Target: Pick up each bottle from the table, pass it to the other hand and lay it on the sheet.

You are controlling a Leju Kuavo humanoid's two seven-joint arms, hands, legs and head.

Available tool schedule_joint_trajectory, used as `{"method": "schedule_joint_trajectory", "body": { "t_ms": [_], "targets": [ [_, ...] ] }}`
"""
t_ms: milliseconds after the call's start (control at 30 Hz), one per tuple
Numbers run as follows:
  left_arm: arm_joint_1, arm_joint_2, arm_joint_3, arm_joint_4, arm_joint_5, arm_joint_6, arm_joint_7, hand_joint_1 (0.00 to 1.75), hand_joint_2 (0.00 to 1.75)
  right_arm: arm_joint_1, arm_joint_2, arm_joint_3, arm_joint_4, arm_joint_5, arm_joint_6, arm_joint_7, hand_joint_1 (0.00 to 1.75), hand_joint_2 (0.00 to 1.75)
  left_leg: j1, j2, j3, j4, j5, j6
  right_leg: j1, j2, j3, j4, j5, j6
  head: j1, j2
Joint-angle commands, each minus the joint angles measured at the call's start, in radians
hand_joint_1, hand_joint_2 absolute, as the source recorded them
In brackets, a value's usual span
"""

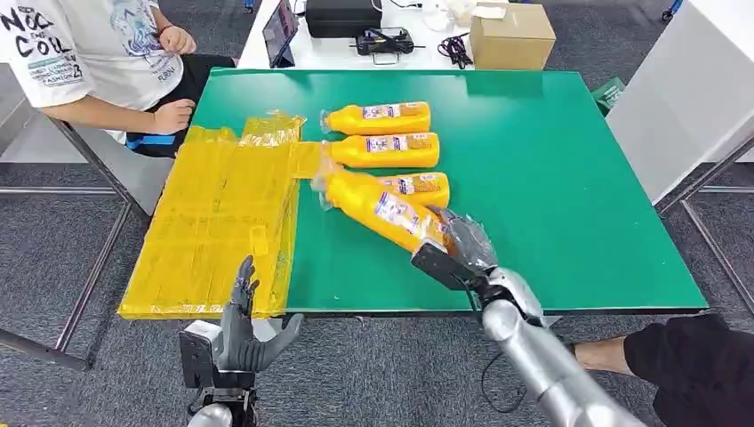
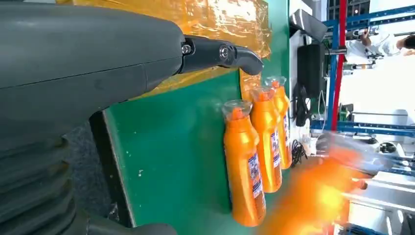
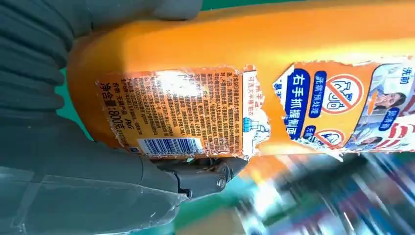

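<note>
grey carpet floor (image 1: 53, 258), white desk (image 1: 320, 55), cardboard box (image 1: 511, 36)

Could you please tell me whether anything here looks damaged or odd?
Yes: the orange plastic bottle gripped by the right hand has a torn paper label, its edges ragged and peeling in the right wrist view.

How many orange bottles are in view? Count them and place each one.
4. Three lie side by side on the green table: far bottle, middle bottle, near bottle, partly hidden. The held bottle is gripped by the right hand. None lies on the yellow sheet.
</note>
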Motion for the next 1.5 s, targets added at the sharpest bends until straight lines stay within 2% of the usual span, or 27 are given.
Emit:
{"method": "schedule_joint_trajectory", "body": {
  "t_ms": [33,67,233,267,300,400,433,467,667,767,833,867,900,967,1000,1133,1233,1267,1300,1333,1367,1400,1500],
  "targets": [
    [0.001,0.029,-0.004,-0.005,0.009,0.009,-0.006,0.0,1.75,0.205,0.16,-0.286,-0.384,-0.058,-0.13,-0.148,1.75,1.75,0.0,-0.001,0.001,0.0,0.0,-0.001,0.0,-0.001,0.001,0.0,-0.001,-0.001,0.0,0.0],
    [0.002,0.029,-0.005,-0.008,0.012,0.011,-0.007,0.0,1.75,0.236,0.18,-0.309,-0.434,-0.071,-0.161,-0.182,1.75,1.75,0.001,0.0,0.008,0.0,-0.003,-0.002,0.001,-0.001,0.007,0.0,-0.004,-0.003,0.001,0.0],
    [0.002,0.028,-0.007,-0.01,0.017,0.012,-0.006,0.0,1.75,0.269,0.187,-0.322,-0.476,-0.081,-0.173,-0.19,1.75,1.75,0.0,-0.001,0.002,-0.001,-0.001,-0.001,0.0,-0.001,0.001,0.0,-0.001,-0.002,0.0,0.0],
    [0.002,0.027,-0.006,-0.01,0.025,0.012,-0.006,0.0,1.75,0.277,0.2,-0.338,-0.481,-0.091,-0.204,-0.223,1.75,1.75,0.001,0.0,0.009,-0.001,-0.004,-0.002,0.001,0.0,0.008,0.0,-0.005,-0.004,0.0,0.0],
    [0.002,0.027,-0.006,-0.01,0.037,0.006,-0.004,0.0,1.75,0.286,0.207,-0.346,-0.487,-0.087,-0.22,-0.236,1.75,1.75,0.0,-0.001,0.003,-0.001,-0.001,-0.001,0.0,-0.001,0.002,0.0,-0.002,-0.002,0.001,0.0],
    [-0.006,0.031,-0.011,-0.012,0.18,-0.117,0.036,0.0,1.75,0.342,0.228,-0.366,-0.486,-0.09,-0.23,-0.276,1.75,1.75,0.0,-0.001,0.003,-0.001,-0.001,-0.001,0.0,-0.001,0.002,-0.001,-0.001,-0.002,0.001,0.0],
    [-0.009,0.036,-0.015,-0.014,0.214,-0.15,0.048,0.0,1.75,0.351,0.237,-0.366,-0.466,-0.098,-0.22,-0.287,1.75,1.75,0.001,0.001,0.009,-0.001,-0.004,-0.002,0.001,0.0,0.008,-0.001,-0.004,-0.004,0.001,0.0],
    [-0.014,0.043,-0.022,-0.009,0.26,-0.199,0.065,0.0,1.75,0.358,0.243,-0.357,-0.436,-0.098,-0.197,-0.294,1.75,1.75,0.0,-0.001,0.004,-0.001,-0.001,-0.001,0.0,-0.001,0.004,-0.001,-0.002,-0.002,0.001,0.0],
    [-0.042,0.066,-0.058,0.0,0.364,-0.336,0.1,0.0,1.75,0.359,0.301,-0.257,-0.212,-0.074,-0.128,-0.352,1.75,1.75,0.001,0.003,0.006,-0.002,-0.001,-0.002,0.001,0.002,0.005,-0.002,-0.001,-0.002,0.0,0.0],
    [-0.053,0.066,-0.076,-0.004,0.378,-0.363,0.11,0.0,1.75,0.343,0.343,-0.183,-0.052,-0.069,-0.103,-0.377,1.75,1.75,0.002,0.002,0.005,-0.002,-0.001,-0.001,0.002,0.002,0.004,-0.002,-0.001,-0.002,0.001,0.0],
    [-0.059,0.066,-0.084,-0.004,0.381,-0.37,0.113,0.0,1.75,0.327,0.357,-0.136,0.032,-0.083,-0.089,-0.392,1.75,1.75,0.002,0.005,0.012,-0.004,-0.003,-0.003,0.003,0.004,0.01,-0.003,-0.002,-0.004,0.001,0.0],
    [-0.06,0.065,-0.086,-0.003,0.381,-0.37,0.114,0.0,1.75,0.324,0.362,-0.12,0.056,-0.073,-0.103,-0.396,1.75,1.75,0.002,0.003,0.005,-0.002,-0.001,-0.001,0.002,0.003,0.004,-0.002,0.0,-0.002,0.001,0.0],
    [-0.06,0.065,-0.086,-0.003,0.381,-0.37,0.114,0.0,1.75,0.324,0.362,-0.12,0.056,-0.073,-0.103,-0.396,1.75,1.75,0.002,0.005,0.009,-0.003,-0.002,-0.002,0.002,0.004,0.007,-0.003,-0.001,-0.003,0.001,0.0],
    [-0.061,0.065,-0.087,-0.002,0.381,-0.371,0.114,0.0,1.75,0.319,0.362,-0.104,0.073,-0.075,-0.091,-0.393,1.75,1.75,0.002,0.002,0.005,-0.002,-0.001,-0.001,0.002,0.002,0.004,-0.002,-0.001,-0.002,0.001,0.0],
    [-0.061,0.065,-0.087,-0.003,0.381,-0.371,0.114,0.0,1.75,0.316,0.361,-0.097,0.08,-0.075,-0.088,-0.392,1.75,1.75,0.002,0.004,0.012,-0.003,-0.004,-0.003,0.003,0.003,0.01,-0.003,-0.003,-0.004,0.001,0.0],
    [-0.064,0.062,-0.092,0.004,0.379,-0.376,0.116,0.0,1.75,0.295,0.375,-0.027,0.158,-0.052,-0.072,-0.378,1.75,1.75,0.001,0.003,0.006,-0.002,-0.001,-0.001,0.002,0.002,0.005,-0.002,-0.001,-0.002,0.001,0.0],
    [-0.07,0.06,-0.097,0.013,0.377,-0.38,0.119,0.0,1.75,0.27,0.374,0.022,0.214,-0.028,-0.079,-0.38,1.75,1.75,0.002,0.003,0.005,-0.002,-0.001,-0.002,0.002,0.003,0.004,-0.001,-0.001,-0.003,0.001,0.0],
    [-0.073,0.058,-0.097,0.018,0.377,-0.381,0.12,0.0,1.75,0.26,0.379,0.029,0.235,-0.033,-0.072,-0.38,1.75,1.75,0.002,0.005,0.012,-0.002,-0.004,-0.003,0.002,0.004,0.01,-0.002,-0.004,-0.005,0.001,0.0],
    [-0.076,0.056,-0.098,0.026,0.376,-0.381,0.122,0.0,1.75,0.25,0.383,0.045,0.251,-0.029,-0.066,-0.381,1.75,1.75,0.002,0.002,0.005,-0.002,-0.001,-0.002,0.002,0.002,0.004,-0.002,-0.001,-0.003,0.001,0.0],
    [-0.079,0.055,-0.099,0.031,0.376,-0.382,0.123,0.0,1.75,0.244,0.386,0.054,0.265,-0.024,-0.065,-0.379,1.75,1.75,0.001,0.002,0.005,-0.002,-0.001,-0.001,0.001,0.002,0.004,-0.001,-0.001,-0.003,0.001,0.0],
    [-0.079,0.055,-0.099,0.031,0.376,-0.382,0.123,0.0,1.75,0.244,0.386,0.054,0.265,-0.024,-0.065,-0.379,1.75,1.75,0.002,0.004,0.011,-0.002,-0.003,-0.003,0.002,0.003,0.009,-0.001,-0.003,-0.005,0.001,0.0],
    [-0.081,0.055,-0.098,0.036,0.376,-0.381,0.123,0.0,1.75,0.239,0.39,0.063,0.28,-0.021,-0.061,-0.376,1.75,1.75,0.001,0.003,0.006,-0.002,-0.001,-0.002,0.002,0.003,0.005,-0.002,-0.001,-0.003,0.001,0.0],
    [-0.083,0.056,-0.094,0.043,0.38,-0.385,0.125,0.0,1.75,0.228,0.394,0.075,0.309,-0.02,-0.057,-0.373,1.75,1.75,0.001,0.002,0.006,-0.003,-0.001,-0.001,0.001,0.001,0.005,-0.002,-0.002,-0.003,0.002,0.0]
  ]
}}
